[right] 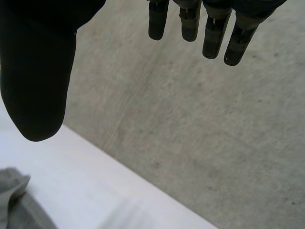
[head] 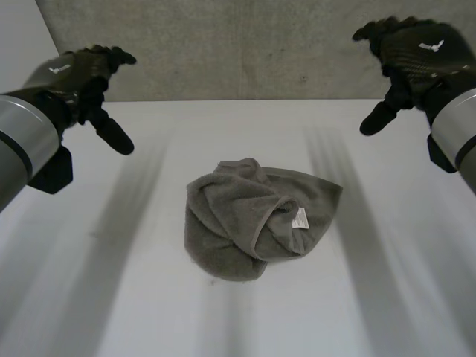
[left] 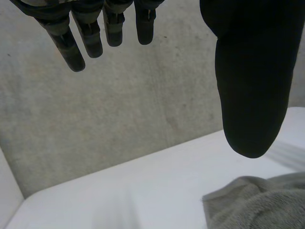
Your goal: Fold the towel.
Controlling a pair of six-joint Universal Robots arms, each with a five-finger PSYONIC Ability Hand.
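Note:
A grey towel [head: 256, 219] lies crumpled in a heap at the middle of the white table [head: 149, 297], a small white label showing on its right side. An edge of the towel [left: 257, 200] shows below the left thumb, and a corner of the towel [right: 14, 205] below the right thumb. My left hand [head: 93, 78] hovers high at the far left, well away from the towel, its fingers [left: 76, 43] straight and its thumb apart, holding nothing. At the far right my right hand [head: 409, 56] hangs just as high, its fingers [right: 214, 33] straight and empty.
A grey concrete wall [head: 245, 44] rises behind the table's far edge. Bare white tabletop surrounds the towel on all sides.

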